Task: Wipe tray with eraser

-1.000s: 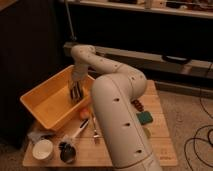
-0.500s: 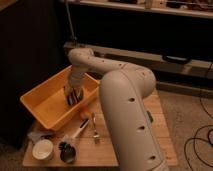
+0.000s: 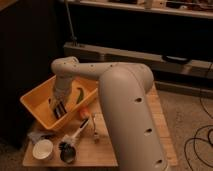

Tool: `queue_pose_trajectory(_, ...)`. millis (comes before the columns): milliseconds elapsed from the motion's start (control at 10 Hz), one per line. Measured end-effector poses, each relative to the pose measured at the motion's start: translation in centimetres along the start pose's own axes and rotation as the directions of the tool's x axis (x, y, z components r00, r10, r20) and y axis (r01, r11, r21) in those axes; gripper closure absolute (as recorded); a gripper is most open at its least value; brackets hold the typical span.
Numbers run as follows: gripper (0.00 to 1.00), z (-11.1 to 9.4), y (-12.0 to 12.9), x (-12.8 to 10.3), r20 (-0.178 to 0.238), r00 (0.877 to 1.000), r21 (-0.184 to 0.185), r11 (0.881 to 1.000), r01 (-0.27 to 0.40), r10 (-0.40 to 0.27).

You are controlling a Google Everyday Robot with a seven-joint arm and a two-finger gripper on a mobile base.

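The yellow-orange tray (image 3: 35,106) sits tilted on the left part of the wooden table. My gripper (image 3: 59,109) reaches down into it from the white arm and stands near the tray's front wall. Its fingers, dark with pale stripes, are shut well above the tray floor. A green curved mark or item (image 3: 80,95) lies on the tray floor just right of the gripper.
In front of the tray are a white cup (image 3: 42,149), a black-headed brush with a white handle (image 3: 75,137), a small orange item (image 3: 85,114) and a small tool (image 3: 95,131). My bulky white arm (image 3: 130,115) covers the table's middle. Dark shelving stands behind.
The gripper has moved above the tray floor from the far right side toward the front left. The arm has swung nearer to the camera.
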Motion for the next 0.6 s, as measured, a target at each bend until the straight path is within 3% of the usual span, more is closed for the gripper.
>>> queue_pose_trajectory(300, 1.00, 0.4, 2.3, -2.4, 0.012, 0.999, -0.034, 0.999, 0.032, -0.032)
queue_pose_trajectory(600, 1.00, 0.3, 0.1, -5.2, 0.024, 1.000, -0.035, 0.999, 0.005, -0.004)
